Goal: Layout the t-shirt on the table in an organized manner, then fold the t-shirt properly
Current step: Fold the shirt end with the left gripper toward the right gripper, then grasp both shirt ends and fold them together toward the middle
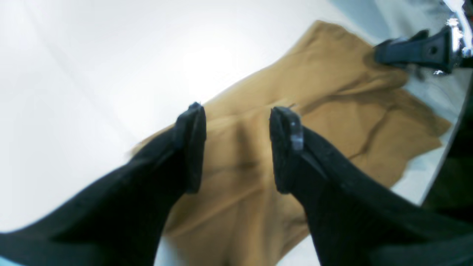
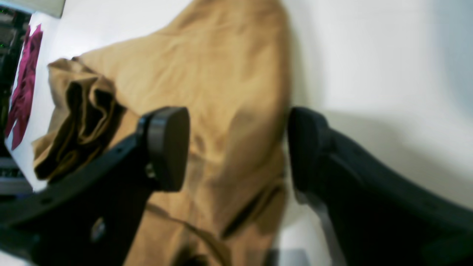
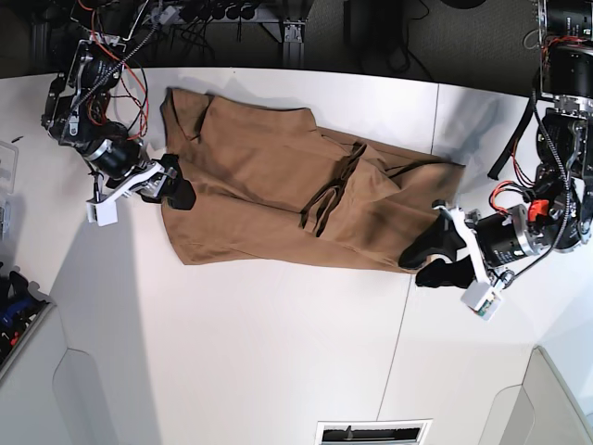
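The tan-brown t-shirt (image 3: 250,185) lies stretched sideways across the white table (image 3: 232,352), with a bunched ridge of folds (image 3: 324,199) near its middle. My left gripper (image 3: 420,265) hovers at the shirt's right end, open. In the left wrist view its fingers (image 1: 192,140) stand apart over the cloth (image 1: 332,96) with nothing pinched. My right gripper (image 3: 176,183) is at the shirt's left edge, also open. In the right wrist view it (image 2: 238,147) straddles the fabric (image 2: 221,74), and a crumpled dark fold (image 2: 81,122) sits to the left. The right gripper (image 1: 417,51) also shows far off in the left wrist view.
A thin dark seam (image 3: 408,306) crosses the table just right of centre. A magenta cloth (image 2: 22,85) lies past the table edge in the right wrist view. Blue items (image 3: 14,311) sit in a bin at the far left. Cables and equipment (image 3: 213,14) line the back edge.
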Controlling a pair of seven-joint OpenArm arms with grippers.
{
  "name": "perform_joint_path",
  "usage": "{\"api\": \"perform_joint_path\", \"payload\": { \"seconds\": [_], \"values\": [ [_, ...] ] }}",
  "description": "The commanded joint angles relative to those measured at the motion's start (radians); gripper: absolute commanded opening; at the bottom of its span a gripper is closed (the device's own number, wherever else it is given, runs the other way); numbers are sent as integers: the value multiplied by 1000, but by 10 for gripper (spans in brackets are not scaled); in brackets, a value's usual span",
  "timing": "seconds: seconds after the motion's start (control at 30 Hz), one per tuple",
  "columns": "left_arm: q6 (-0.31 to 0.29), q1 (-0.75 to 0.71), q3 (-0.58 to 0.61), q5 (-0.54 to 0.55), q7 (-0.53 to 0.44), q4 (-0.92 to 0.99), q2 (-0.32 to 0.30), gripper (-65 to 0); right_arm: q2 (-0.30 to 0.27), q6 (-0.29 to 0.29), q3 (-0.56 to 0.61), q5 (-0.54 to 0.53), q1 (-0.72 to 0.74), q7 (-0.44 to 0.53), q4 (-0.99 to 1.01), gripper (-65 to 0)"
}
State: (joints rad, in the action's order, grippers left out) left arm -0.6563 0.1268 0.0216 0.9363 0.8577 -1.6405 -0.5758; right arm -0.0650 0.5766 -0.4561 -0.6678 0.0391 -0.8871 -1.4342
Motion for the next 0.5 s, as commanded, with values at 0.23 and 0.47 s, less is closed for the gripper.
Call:
{"api": "perform_joint_path", "payload": {
  "seconds": [0.23, 0.47],
  "values": [
    [-5, -92, -45, -76, -28, 17, -93, -345, 52, -1, 53, -1, 13, -2, -13, -230],
    [-6, -166, -48, -147, -90, 143, -89, -345, 93, -2, 57, -2, 13, 5, -10, -334]
  ]
}}
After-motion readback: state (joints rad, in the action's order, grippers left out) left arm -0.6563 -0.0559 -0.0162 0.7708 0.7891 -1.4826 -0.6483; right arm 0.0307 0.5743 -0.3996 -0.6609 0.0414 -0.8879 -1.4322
